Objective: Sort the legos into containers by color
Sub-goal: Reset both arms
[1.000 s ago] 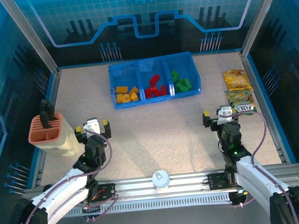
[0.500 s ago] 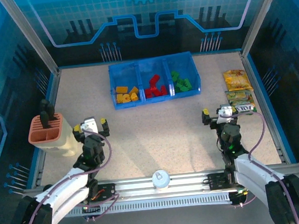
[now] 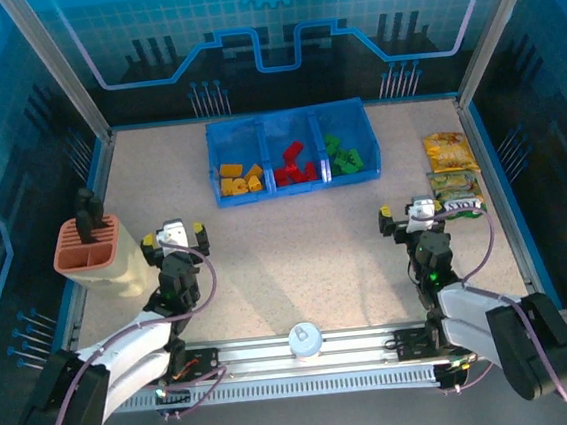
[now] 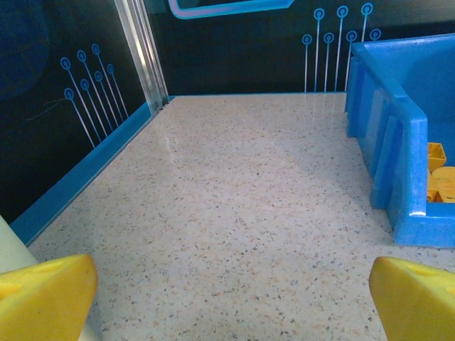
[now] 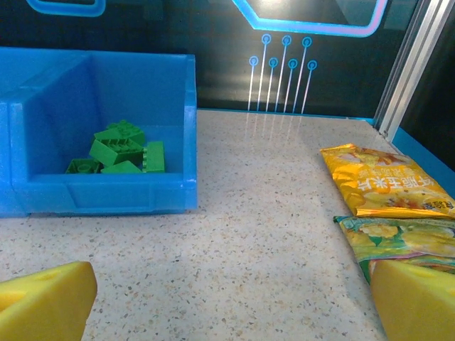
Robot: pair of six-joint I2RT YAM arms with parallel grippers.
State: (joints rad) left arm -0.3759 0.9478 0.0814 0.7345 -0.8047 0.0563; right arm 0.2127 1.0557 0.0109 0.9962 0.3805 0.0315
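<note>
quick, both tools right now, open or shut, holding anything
Left tool: open, holding nothing.
Right tool: open, holding nothing.

One tray (image 3: 255, 125) sits at upper centre of the top view, with three compartments. The left compartment holds yellow legos (image 3: 239, 180), about five; the middle holds red legos (image 3: 297, 165), about five; the right holds green legos (image 3: 344, 155), five by the right wrist view. The piles overlap, so the yellow and red counts are rough. Two packets lie at the right edge: one orange packet (image 3: 448, 149) and one green packet (image 3: 458, 194). One holder (image 3: 87, 254) stands at the left with one dark tool (image 3: 86, 211) in it. There are two grippers, the left gripper (image 3: 173, 237) and the right gripper (image 3: 413, 213), each with two yellow fingertips. One white knob (image 3: 305, 339) sits at bottom centre.
</note>
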